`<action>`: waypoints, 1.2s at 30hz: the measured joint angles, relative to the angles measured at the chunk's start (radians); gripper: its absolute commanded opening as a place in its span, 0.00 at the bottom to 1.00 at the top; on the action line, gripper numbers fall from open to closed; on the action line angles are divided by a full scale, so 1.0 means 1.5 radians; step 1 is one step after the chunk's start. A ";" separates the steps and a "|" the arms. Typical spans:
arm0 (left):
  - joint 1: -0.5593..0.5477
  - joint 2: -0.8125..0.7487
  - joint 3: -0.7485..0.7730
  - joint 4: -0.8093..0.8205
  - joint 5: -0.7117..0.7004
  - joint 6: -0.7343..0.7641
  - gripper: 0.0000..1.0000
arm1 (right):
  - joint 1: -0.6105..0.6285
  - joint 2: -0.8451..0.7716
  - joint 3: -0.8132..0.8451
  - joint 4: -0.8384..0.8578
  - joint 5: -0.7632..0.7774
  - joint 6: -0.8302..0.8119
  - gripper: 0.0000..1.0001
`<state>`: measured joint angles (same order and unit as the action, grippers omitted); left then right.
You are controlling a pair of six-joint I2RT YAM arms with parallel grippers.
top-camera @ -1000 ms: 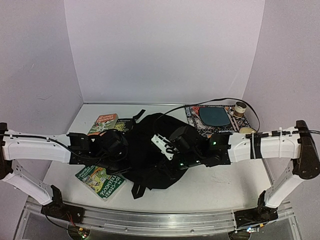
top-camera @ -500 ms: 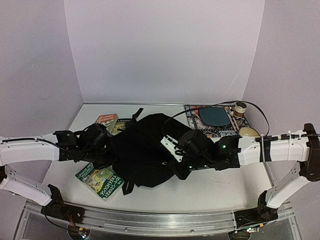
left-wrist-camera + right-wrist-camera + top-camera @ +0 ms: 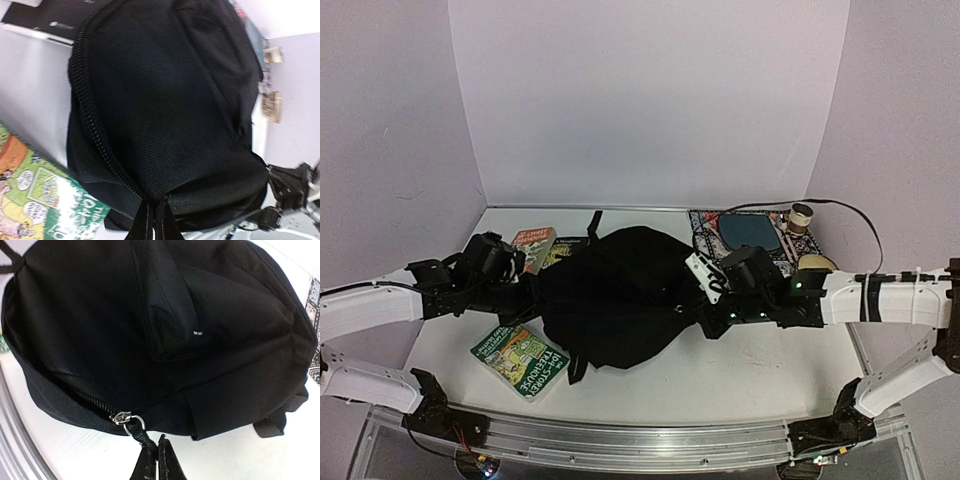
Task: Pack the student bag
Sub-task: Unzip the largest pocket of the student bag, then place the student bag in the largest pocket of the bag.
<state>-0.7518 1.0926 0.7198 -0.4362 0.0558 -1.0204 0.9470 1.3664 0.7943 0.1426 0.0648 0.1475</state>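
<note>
Since it lies nearest, green book point(image 3: 520, 362): front left, flat, at the bag's edge; upside-down title seems to read "STOREY TREEHOUSE".
Bag point(image 3: 620, 295): mid-table, on its side between the 2 grippers; 1 tiny white tag, unreadable.
Left gripper point(image 3: 154, 221): fingers pressed together, pinching bag fabric at the zip's end.
Right gripper point(image 3: 155, 447): fingers pinching the zip pull point(image 3: 136, 429).
Red book point(image 3: 533, 242): behind, left; title too small to read.
Mat point(image 3: 712, 243): far right, patterned; roll point(image 3: 802, 214) beside its far corner.
</note>
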 measured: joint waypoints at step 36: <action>-0.054 0.201 0.101 0.075 0.005 0.157 0.00 | 0.099 -0.067 0.159 -0.330 -0.046 0.021 0.65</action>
<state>-0.8326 1.3939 0.8709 -0.3237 0.0638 -0.7853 1.0958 1.2661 1.0327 -0.3530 -0.0048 0.1783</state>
